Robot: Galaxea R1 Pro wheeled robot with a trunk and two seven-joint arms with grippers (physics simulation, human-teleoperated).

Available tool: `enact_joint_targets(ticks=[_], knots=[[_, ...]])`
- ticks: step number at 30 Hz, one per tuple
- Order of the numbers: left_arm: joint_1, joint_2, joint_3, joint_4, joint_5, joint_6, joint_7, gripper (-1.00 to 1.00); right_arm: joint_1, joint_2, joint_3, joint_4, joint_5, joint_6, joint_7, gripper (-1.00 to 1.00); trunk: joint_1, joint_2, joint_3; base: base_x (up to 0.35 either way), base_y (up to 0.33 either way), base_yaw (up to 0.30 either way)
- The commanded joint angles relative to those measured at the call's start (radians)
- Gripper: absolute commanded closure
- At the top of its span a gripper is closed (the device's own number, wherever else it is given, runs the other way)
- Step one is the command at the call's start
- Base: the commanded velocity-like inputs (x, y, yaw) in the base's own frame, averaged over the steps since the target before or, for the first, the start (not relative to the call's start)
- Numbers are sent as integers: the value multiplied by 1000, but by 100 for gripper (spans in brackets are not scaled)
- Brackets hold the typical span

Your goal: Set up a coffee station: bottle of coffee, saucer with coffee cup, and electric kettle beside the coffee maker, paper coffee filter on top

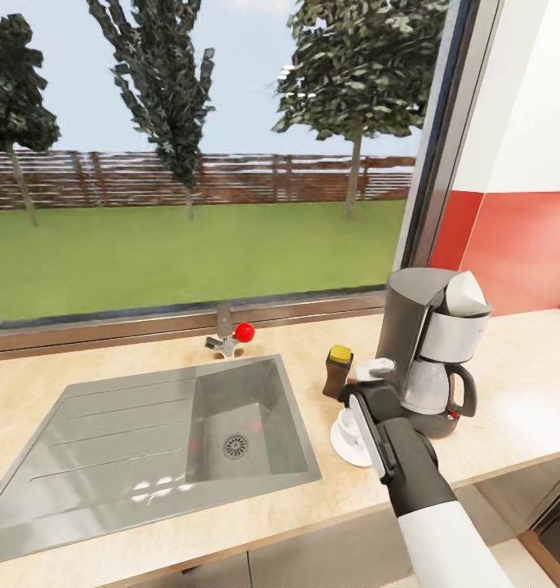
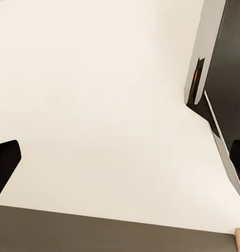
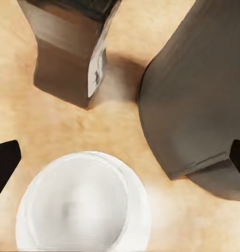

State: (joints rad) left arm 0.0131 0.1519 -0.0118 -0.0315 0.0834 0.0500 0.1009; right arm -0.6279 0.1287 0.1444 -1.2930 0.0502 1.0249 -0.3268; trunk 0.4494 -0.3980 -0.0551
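On the wooden countertop [image 1: 517, 392] stands the grey coffee maker [image 1: 431, 351], with a white paper filter [image 1: 468, 296] on its top. Left of it is the brown coffee bottle [image 1: 338, 371] with a yellow lid. In front of the bottle a white cup [image 1: 347, 425] sits on a white saucer [image 1: 345, 451]. My right gripper [image 1: 368, 380] hovers open just above the cup. The right wrist view looks down on the cup [image 3: 83, 202], the bottle [image 3: 73, 52] and the coffee maker's base [image 3: 198, 100], with the right gripper [image 3: 120, 163] holding nothing. My left gripper [image 2: 120, 163] is open and empty.
A steel sink [image 1: 174, 433] with a drainboard fills the counter's left half, and a red-knobbed tap [image 1: 244, 331] stands behind it. A large window runs along the back, with a red backsplash [image 1: 517, 245] at the right. In the left wrist view a dark appliance [image 2: 227, 79] stands beside a pale surface.
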Motion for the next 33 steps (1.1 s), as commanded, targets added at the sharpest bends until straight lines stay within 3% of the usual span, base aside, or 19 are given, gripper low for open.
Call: enact_joint_targets(ticks=[1, 2, 4, 7, 11, 22, 24, 28, 29, 30, 31, 33], knots=[[1, 0, -2, -4, 9, 5, 2, -100, -1, 1, 1, -3, 6, 6, 51, -100, 1, -2, -2, -58, 0, 0], [1, 0, -2, -5, 9, 5, 2, -100, -1, 1, 1, -5, 7, 5, 117, -100, 1, -2, -2, -172, 0, 0], [1, 0, -2, -5, 9, 5, 2, -100, -1, 1, 0, -7, 8, 2, 183, -100, 1, -2, -2, -259, 0, 0], [1, 0, -2, -6, 9, 5, 2, -100, -1, 0, 0, -9, 8, -24, 218, -100, 1, -2, -2, -301, 0, 0], [1, 0, -1, -7, 9, 5, 3, -100, -1, 0, 0, -37, 8, -127, 235, -100, 1, -2, -2, -327, 0, 0], [-2, 0, -2, -9, 9, 5, 3, -100, 0, 0, -1, -42, 8, -139, 233, -100, 1, -2, -2, -321, 0, 0], [-5, 0, -2, -11, 9, 5, 3, -100, 1, -1, -1, -40, 8, -172, 232, -100, 1, -2, -2, -110, 0, 0], [-9, -1, -2, -13, 11, 4, 2, -100, 32, -3, -2, -7, 12, -555, 230, -100, 1, -2, -2, -19, 0, 0], [-10, -1, -2, -14, 11, 2, 1, -100, 73, -5, -2, 45, 15, -789, 229, -100, 1, -2, -2, -4, 0, 0], [-11, -1, -2, -14, 11, 2, 1, -100, 90, -5, -2, 85, 16, -910, 228, -100, 1, -2, -2, -2, 0, 0], [-11, -1, -2, -14, 11, 1, 1, -100, 96, -5, -3, 109, 16, -970, 227, -100, 1, -2, -2, -2, 0, 0], [-11, -1, -1, -15, 12, 1, 0, -100, 111, -6, -4, 213, 17, -1182, 213, -100, 1, -2, -2, -1, 0, 0]])
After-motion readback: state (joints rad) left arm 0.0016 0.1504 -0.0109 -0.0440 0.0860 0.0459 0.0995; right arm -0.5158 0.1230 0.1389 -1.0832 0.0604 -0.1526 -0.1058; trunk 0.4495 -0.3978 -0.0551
